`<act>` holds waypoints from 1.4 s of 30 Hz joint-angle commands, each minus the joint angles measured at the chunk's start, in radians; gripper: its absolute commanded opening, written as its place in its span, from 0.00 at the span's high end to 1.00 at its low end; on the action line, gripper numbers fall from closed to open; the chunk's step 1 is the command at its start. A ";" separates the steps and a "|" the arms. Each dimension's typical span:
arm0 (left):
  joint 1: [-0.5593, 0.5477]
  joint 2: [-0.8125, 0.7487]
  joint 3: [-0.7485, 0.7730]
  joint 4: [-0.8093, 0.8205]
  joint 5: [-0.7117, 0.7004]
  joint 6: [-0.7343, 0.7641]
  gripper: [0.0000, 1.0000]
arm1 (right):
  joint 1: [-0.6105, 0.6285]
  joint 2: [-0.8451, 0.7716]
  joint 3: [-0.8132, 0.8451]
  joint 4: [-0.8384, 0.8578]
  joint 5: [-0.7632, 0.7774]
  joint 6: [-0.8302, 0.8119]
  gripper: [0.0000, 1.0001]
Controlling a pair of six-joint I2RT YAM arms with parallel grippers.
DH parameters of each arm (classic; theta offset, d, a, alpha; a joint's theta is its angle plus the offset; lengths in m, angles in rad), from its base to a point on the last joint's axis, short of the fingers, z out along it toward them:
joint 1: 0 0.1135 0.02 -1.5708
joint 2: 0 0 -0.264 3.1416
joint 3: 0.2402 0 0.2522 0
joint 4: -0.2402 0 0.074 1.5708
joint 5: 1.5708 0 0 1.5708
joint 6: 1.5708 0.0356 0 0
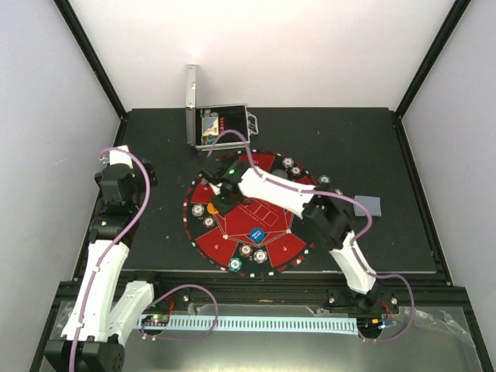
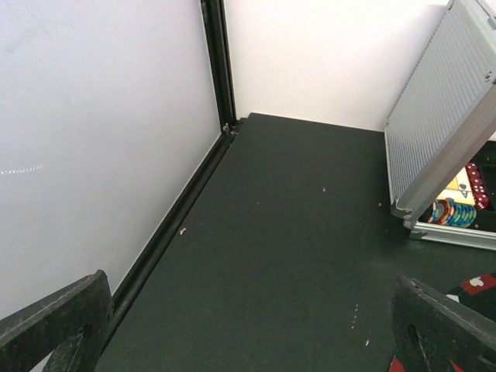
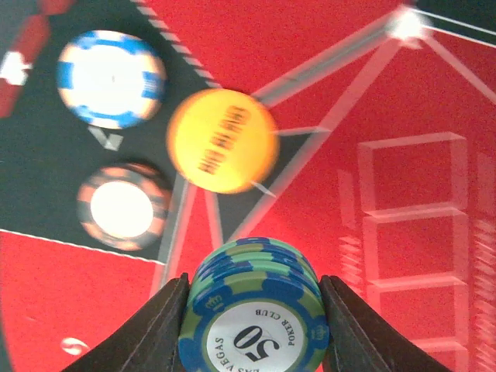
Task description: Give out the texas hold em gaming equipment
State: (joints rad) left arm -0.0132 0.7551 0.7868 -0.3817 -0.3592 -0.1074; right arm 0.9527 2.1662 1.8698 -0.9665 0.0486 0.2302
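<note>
Clenched on a short stack of teal chips (image 3: 256, 325), the right end effector (image 3: 253, 291) is held low over the left part of the round mat (image 3: 434, 93), one finger pressed against each side of the stack. Nothing is gripped by the left end effector (image 2: 248, 333); its fingers are spread wide above bare bench (image 2: 287, 232), beside the silver case (image 2: 446, 116).

The task is judged to be well under way. Chips are already laid out around the mat's rim, among them a blue-and-white chip (image 3: 111, 77) and a brown-red chip (image 3: 122, 205). An orange disc (image 3: 223, 141) and a blue disc (image 1: 256, 234) are set on the mat. The held stack has not yet been put down. Further chips (image 2: 452, 211) are seen in the case, and the grey-blue cards (image 1: 367, 204) lie in one pile on the bench to the right of the mat, apparently undealt.

The chips in the held stack cannot be counted, and whether its underside touches the mat cannot be told. The right wrist view is blurred. In the top view the mat's upper-left places are covered by the right arm, and in the left wrist view most of the case's contents are cut off by its lid.
</note>
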 commanded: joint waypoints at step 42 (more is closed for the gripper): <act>0.013 0.006 0.034 -0.024 -0.046 -0.007 0.01 | 0.190 0.445 0.583 -0.162 -0.095 -0.068 0.53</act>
State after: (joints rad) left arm -0.0067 0.7612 0.7868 -0.3962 -0.3996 -0.1089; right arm 1.1393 2.5977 2.4126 -1.1248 -0.0338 0.1795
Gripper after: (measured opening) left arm 0.990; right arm 0.455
